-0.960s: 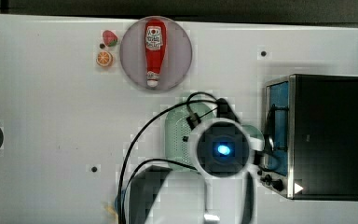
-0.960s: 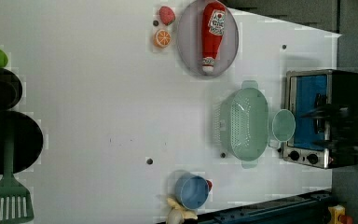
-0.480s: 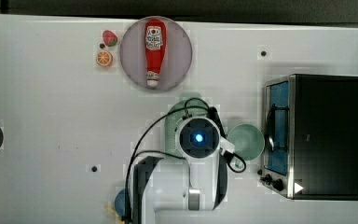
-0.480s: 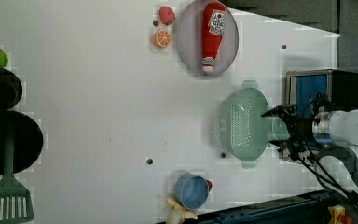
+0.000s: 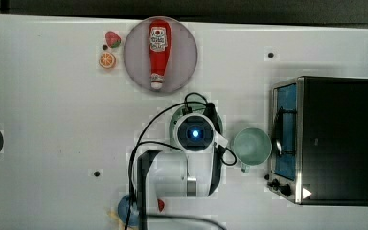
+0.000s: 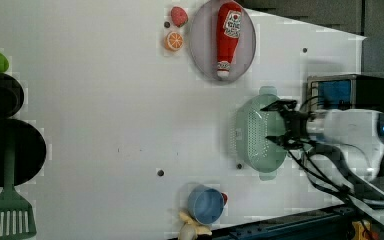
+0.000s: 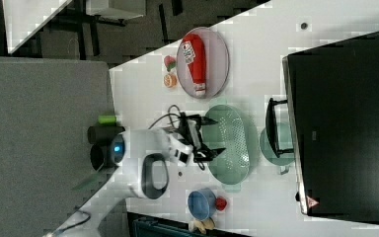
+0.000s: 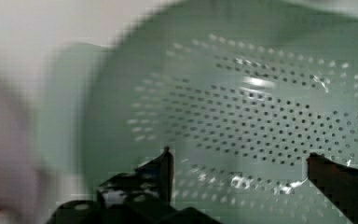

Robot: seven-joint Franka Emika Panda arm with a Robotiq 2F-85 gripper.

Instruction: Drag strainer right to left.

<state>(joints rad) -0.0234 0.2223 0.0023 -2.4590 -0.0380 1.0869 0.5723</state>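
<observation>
Swung in from the right of the left view, now over the strainer (image 6: 254, 134); fingers (image 6: 275, 106) spread wide, grasping nothing. Next: hooking the rim, dragging across the tabletop (image 6: 105, 100).

claw (image 6: 274, 123) over strainer (image 6: 254, 132), cup (image 5: 252, 146) between strainer and oven (image 5: 333, 139)

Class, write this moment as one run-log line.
gripper: open | over strainer | strainer: not gripped | cup: beside strainer
</observation>
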